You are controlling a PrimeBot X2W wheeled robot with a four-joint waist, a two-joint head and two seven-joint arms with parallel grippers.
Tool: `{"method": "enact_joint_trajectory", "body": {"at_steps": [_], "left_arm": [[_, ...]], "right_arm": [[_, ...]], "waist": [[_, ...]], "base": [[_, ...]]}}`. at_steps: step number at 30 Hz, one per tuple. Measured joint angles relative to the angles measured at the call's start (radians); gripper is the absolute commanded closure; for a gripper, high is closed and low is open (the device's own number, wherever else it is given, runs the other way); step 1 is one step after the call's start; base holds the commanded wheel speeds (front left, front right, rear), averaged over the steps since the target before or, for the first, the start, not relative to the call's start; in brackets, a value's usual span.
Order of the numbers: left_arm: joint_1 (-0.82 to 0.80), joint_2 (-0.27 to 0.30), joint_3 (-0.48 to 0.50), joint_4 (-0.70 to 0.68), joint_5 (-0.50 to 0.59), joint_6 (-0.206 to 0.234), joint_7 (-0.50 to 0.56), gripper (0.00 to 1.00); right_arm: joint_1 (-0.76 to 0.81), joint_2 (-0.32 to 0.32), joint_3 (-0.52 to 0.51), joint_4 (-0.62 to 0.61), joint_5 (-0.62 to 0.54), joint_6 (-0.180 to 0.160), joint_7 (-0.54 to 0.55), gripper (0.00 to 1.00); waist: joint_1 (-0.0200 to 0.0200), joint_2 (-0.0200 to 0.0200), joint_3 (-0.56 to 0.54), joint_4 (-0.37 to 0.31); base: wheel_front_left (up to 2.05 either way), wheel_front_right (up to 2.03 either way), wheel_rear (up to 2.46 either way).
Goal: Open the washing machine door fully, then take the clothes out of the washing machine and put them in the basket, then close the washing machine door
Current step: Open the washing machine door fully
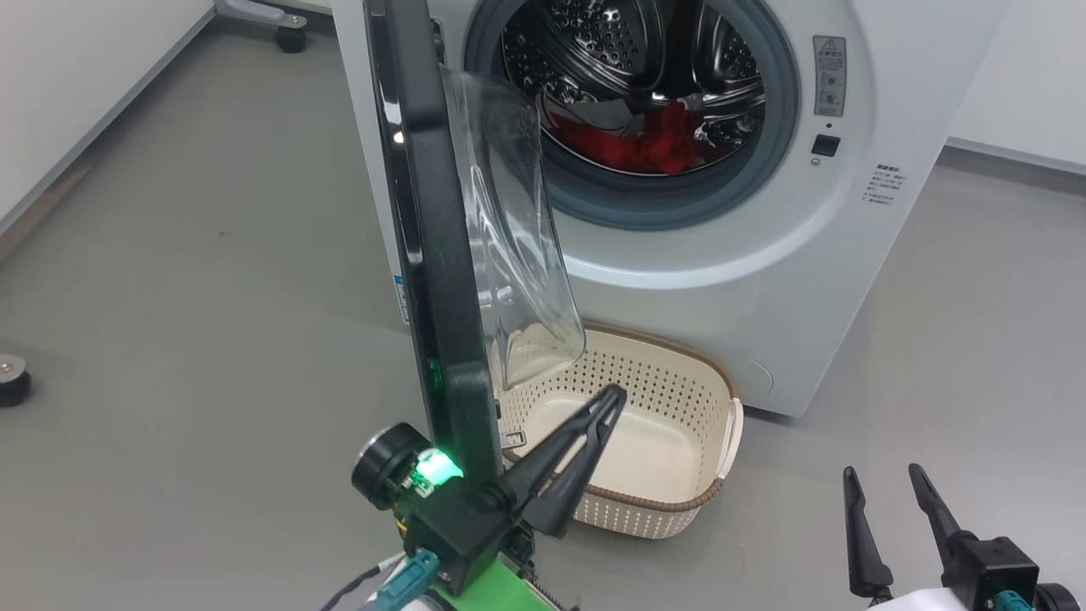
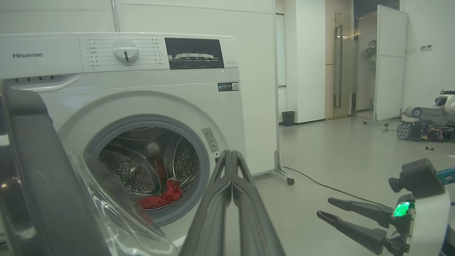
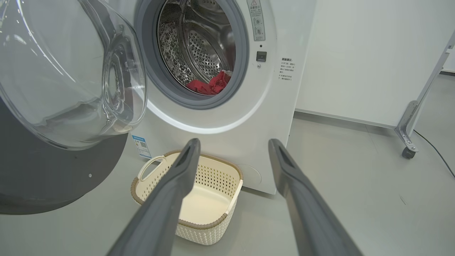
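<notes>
The white washing machine [image 1: 764, 255] stands ahead with its door [image 1: 424, 238] swung out edge-on toward me, the glass bowl facing right. Red clothes [image 1: 653, 140] lie low in the steel drum, also seen as the clothes [image 2: 161, 197] and the clothes [image 3: 209, 85]. The cream basket [image 1: 721, 373] sits on the floor under the opening and holds nothing. My left gripper [image 1: 612, 399] is shut on nothing; its body sits by the door's lower rim and its fingers reach over the basket. My right gripper [image 1: 882, 479] stands open at the lower right, apart from the basket [image 3: 234, 170].
Grey floor lies open on both sides of the machine. A dark round foot [image 1: 13, 378] sits at the far left and a caster [image 1: 290, 38] at the top left. A partition leg on a caster [image 3: 408, 151] and a floor cable [image 2: 320, 185] lie to the right.
</notes>
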Motion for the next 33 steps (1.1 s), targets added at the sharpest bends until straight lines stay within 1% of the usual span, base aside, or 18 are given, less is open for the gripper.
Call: {"method": "enact_joint_trajectory", "body": {"at_steps": [5,8,12,13,19,28,33], "left_arm": [[0.039,0.002,-0.052,0.076,-0.007,0.000,0.072,1.00],[0.057,0.003,-0.054,0.126,-0.007,0.001,0.104,1.00],[0.068,0.004,-0.044,0.178,-0.004,0.020,0.127,1.00],[0.068,0.003,-0.028,0.199,-0.004,0.033,0.134,1.00],[0.066,0.003,0.010,0.234,-0.004,0.068,0.135,1.00],[0.054,0.003,0.041,0.267,-0.004,0.090,0.132,1.00],[0.044,0.003,0.053,0.284,-0.004,0.111,0.123,1.00]], "right_arm": [[0.000,0.005,-0.001,0.002,-0.004,0.005,0.000,0.00],[0.000,0.007,-0.002,0.002,-0.007,0.006,0.000,0.00],[0.000,0.008,-0.004,0.002,-0.008,0.006,0.000,0.00],[0.000,0.009,-0.006,0.002,-0.009,0.006,0.000,0.00],[0.000,0.012,-0.011,0.002,-0.011,0.009,0.000,0.00],[0.000,0.014,-0.021,0.007,-0.011,0.015,0.000,0.00],[0.000,0.015,-0.028,0.008,-0.012,0.017,0.000,0.00]], "waist": [[0.0000,0.0000,0.005,-0.008],[0.0000,0.0000,0.008,-0.012],[0.0000,0.0000,0.013,-0.018],[0.0000,0.0000,0.016,-0.022],[0.0000,0.0000,0.021,-0.030],[0.0000,0.0000,0.028,-0.034],[0.0000,0.0000,0.030,-0.033]], "base": [[0.00,0.00,0.00],[0.00,0.00,0.00],[0.00,0.00,0.00],[0.00,0.00,0.00],[0.00,0.00,0.00],[0.00,0.00,0.00],[0.00,0.00,0.00]]}}
